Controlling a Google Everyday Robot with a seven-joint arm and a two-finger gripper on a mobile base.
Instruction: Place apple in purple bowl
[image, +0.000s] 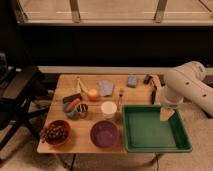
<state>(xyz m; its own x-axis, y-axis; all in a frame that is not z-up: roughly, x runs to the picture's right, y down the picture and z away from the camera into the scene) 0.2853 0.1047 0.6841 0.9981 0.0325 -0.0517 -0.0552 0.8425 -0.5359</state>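
The apple (93, 94), small, round and orange-yellow, rests on the wooden table (65, 80) left of centre. At the front edge, right of a bowl of grapes, sits the dark purple bowl (104, 134), which holds nothing. My gripper (166, 114) hangs from the white arm (185, 87) at the right, above the far right part of the green tray (150, 145). It stands open with nothing in it, well to the right of both apple and bowl.
A white cup (108, 108) stands between apple and purple bowl. A reddish-brown bowl of dark grapes (55, 133) is front left. An orange-red carrot-like item (73, 104) and a dark cup (82, 110) lie near the apple. Blue cloths (106, 87) lie behind. A black chair (20, 95) stands left.
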